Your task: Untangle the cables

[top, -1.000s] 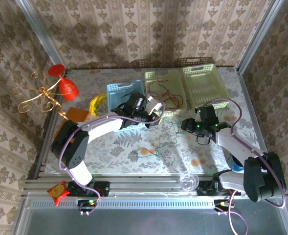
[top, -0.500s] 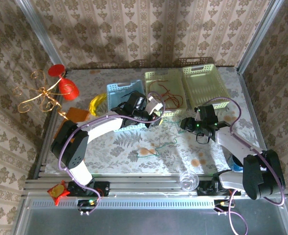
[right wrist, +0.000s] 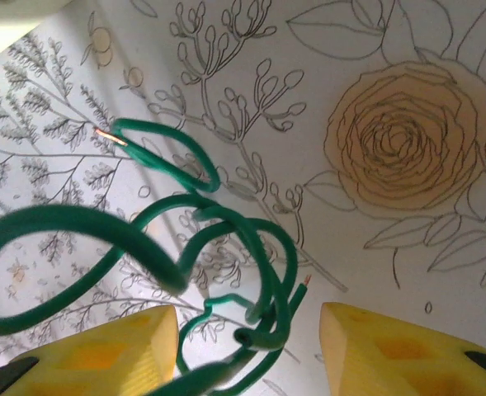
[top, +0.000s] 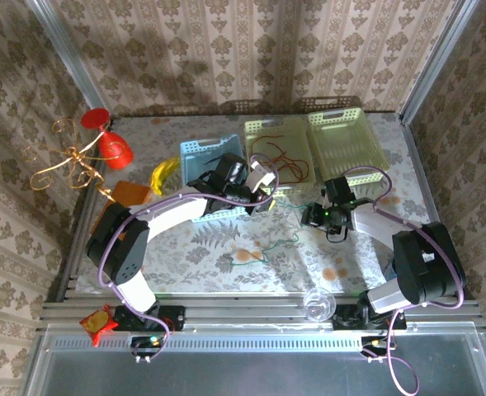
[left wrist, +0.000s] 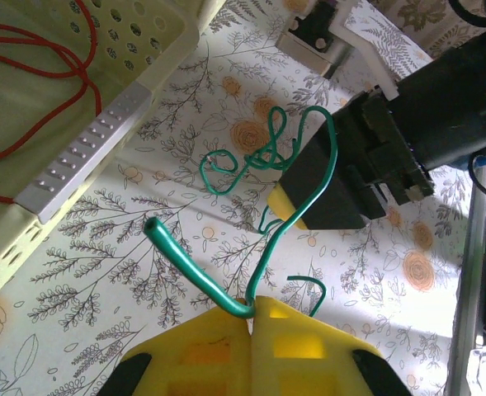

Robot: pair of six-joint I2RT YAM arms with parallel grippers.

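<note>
My right tool [right wrist: 251, 330] shifted down, jaws spread around the green cable [left wrist: 181, 256] coils; left tool [left wrist: 251, 307] pinched that cable.

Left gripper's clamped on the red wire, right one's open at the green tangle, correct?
No: the left gripper is clamped on the green wire, per the left wrist view; the red wire lies in the basket. The right gripper is open at the green tangle.
</note>
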